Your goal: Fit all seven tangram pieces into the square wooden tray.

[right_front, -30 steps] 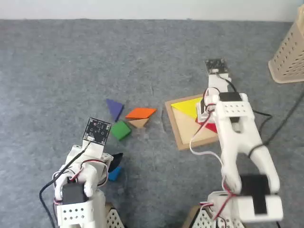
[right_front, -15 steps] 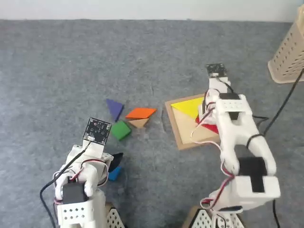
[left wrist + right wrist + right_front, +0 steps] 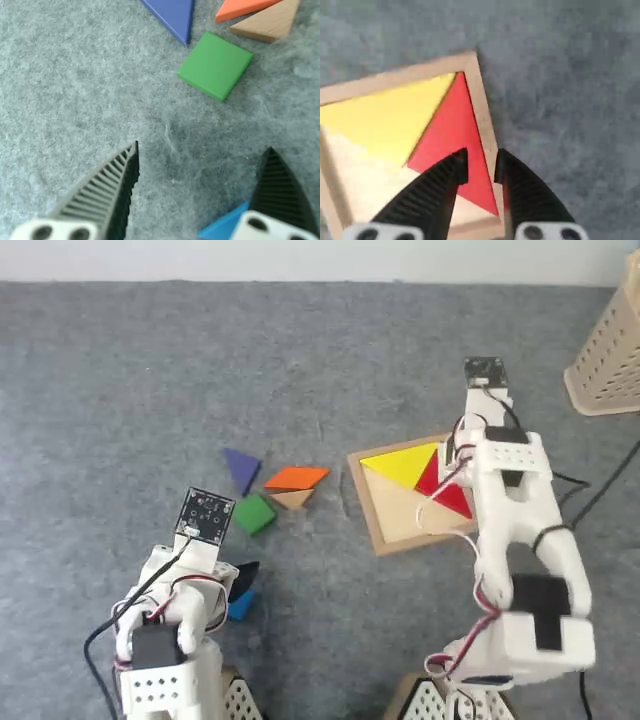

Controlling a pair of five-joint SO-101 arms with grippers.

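We see the tray [image 3: 362,502] on the grey counter [image 3: 130,370], at about 3 o'clock from the loose pieces and turned slightly askew. Two pieces lie in it. A yellow triangle [image 3: 400,464] sits along its 12 o'clock side and a red triangle [image 3: 447,492] against its 3 o'clock side, and the two meet along one edge. The tray floor beside them shows plain wood.

The right end effector [image 3: 481,152] hangs over the tray's 3 o'clock rim. Its fingers are narrowly parted, with nothing gripped between them. One finger is above the red triangle and the other seems to be above the rim, though we cannot tell whether either touches.

Four pieces cluster near the tray, at its 9 o'clock. The purple triangle [image 3: 241,468] has the orange parallelogram [image 3: 296,478] near it at 4 o'clock. A wooden triangle [image 3: 293,499] lies against the parallelogram at its 6 o'clock, and the green square [image 3: 254,513] sits just beside that triangle at 8 o'clock.

The left end effector [image 3: 202,147] hovers at about 6 o'clock from the green square. Its fingers are spread wide over the counter and hold nothing. A blue piece [image 3: 222,226] lies just beside one finger, partly hidden by it.

A beige basket [image 3: 610,350] stands at the counter's 2 o'clock corner.
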